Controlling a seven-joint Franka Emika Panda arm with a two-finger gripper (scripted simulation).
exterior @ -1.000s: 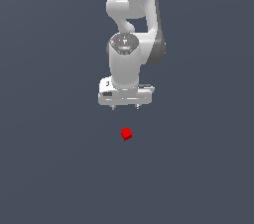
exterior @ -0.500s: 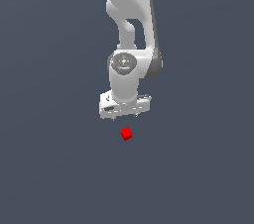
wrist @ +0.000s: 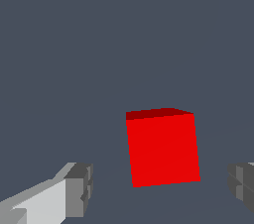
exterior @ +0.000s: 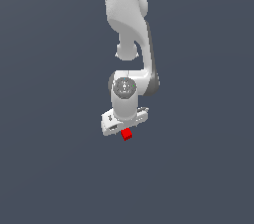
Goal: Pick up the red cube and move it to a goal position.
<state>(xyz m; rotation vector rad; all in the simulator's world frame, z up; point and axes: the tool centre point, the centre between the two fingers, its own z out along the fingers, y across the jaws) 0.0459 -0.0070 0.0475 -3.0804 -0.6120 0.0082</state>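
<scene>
A white robot arm [exterior: 130, 44] reached down over a grey surface [exterior: 54, 168]. Its fingers [wrist: 79, 188] were spread apart, the red cube [wrist: 162, 148] resting between them, untouched, turned slightly askew.

A plain grey floor [exterior: 54, 168] carries the red cube [exterior: 127, 134].

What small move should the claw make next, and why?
Probably ease a little farther down, then close. In the wrist view the red cube sits between the open claw fingers, with a gap on each side, nearer one finger, so it isn't gripped.
</scene>
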